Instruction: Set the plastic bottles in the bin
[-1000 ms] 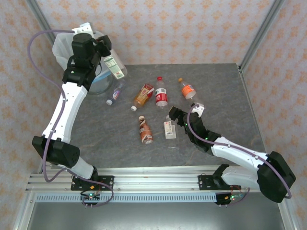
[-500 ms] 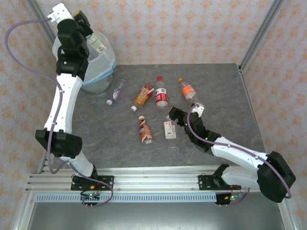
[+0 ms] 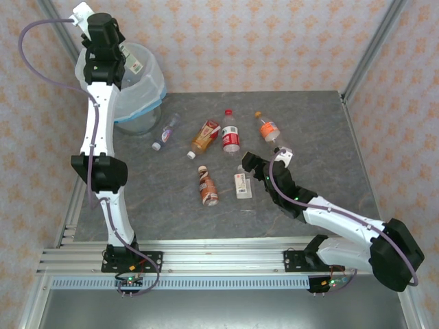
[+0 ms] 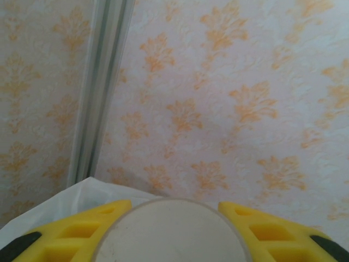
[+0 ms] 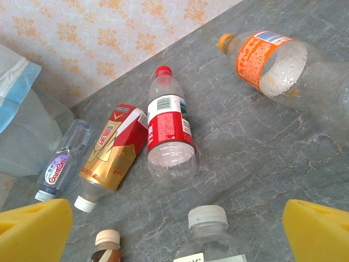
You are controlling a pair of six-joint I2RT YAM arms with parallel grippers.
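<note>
Left gripper (image 3: 95,27) is clamped on a bottle (image 4: 172,232) hanging right over the bin (image 3: 147,92), so I'd centre it above the bag opening, away from the rim, before letting go. Right gripper (image 3: 248,164) sits wide open just by the white-capped bottle (image 5: 207,218) lying on the table (image 3: 329,137).

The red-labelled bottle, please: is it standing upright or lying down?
Lying down. The red-labelled bottle rests lengthwise on the table, with its side against the surface and its label facing up.
</note>
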